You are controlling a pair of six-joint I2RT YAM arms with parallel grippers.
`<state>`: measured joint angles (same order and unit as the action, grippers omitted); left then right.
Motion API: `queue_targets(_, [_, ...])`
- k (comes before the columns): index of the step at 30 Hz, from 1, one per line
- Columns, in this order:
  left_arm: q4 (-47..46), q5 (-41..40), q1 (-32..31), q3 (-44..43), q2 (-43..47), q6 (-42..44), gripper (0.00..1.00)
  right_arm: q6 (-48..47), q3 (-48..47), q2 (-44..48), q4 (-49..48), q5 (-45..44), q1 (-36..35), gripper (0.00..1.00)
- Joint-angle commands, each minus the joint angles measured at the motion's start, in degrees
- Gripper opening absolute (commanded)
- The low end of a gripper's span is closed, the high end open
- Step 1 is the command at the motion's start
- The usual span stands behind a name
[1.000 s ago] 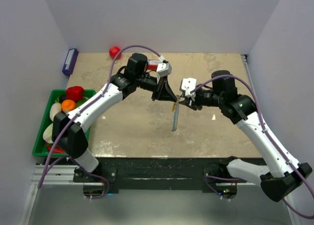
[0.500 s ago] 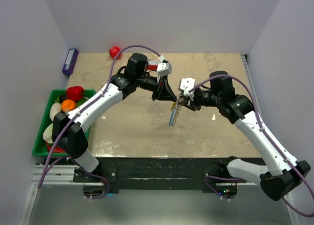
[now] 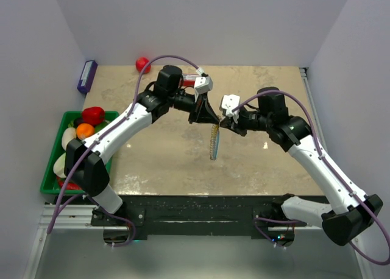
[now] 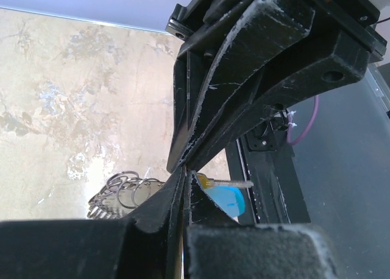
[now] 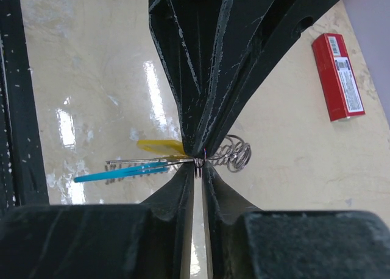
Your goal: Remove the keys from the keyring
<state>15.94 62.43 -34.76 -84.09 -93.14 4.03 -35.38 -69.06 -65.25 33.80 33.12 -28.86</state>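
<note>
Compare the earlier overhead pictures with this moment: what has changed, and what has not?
The right gripper moved left toward the left gripper and closed its jaws on the top of the keyring. The hanging end swung slightly left. The left gripper stayed shut, holding the keyring up.

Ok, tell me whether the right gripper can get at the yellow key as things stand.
Probably yes. The left gripper holds the keyring in the air, and the yellow key sticks out bare beside the blue piece, close to the right gripper. That gripper looks pinched on the ring, so it must release first.
</note>
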Motion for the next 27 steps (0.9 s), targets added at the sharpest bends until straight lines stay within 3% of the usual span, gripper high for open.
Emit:
queue_targets(1, [-3.02, 1.72, -0.04, -0.46, 2.44, -0.96, 0.00, 0.57, 0.68, 0.21, -3.39, 1.33, -0.14, 0.00])
queue_targets(7, [-2.76, 1.64, 0.05, -0.89, 2.88, -0.52, 0.00, 2.41, 3.39, 2.32, -7.15, 0.10, 0.29, 0.00])
queue_targets(19, [-2.94, 3.57, 1.72, -0.02, 4.64, -0.69, 0.00, 11.73, 7.00, 6.02, -18.50, 5.19, 9.35, 0.00])
queue_targets(27, [-3.38, 4.36, 1.98, 0.77, 4.81, -0.95, 0.00, 14.89, 5.95, 5.23, -20.44, 8.88, 10.67, 0.00])
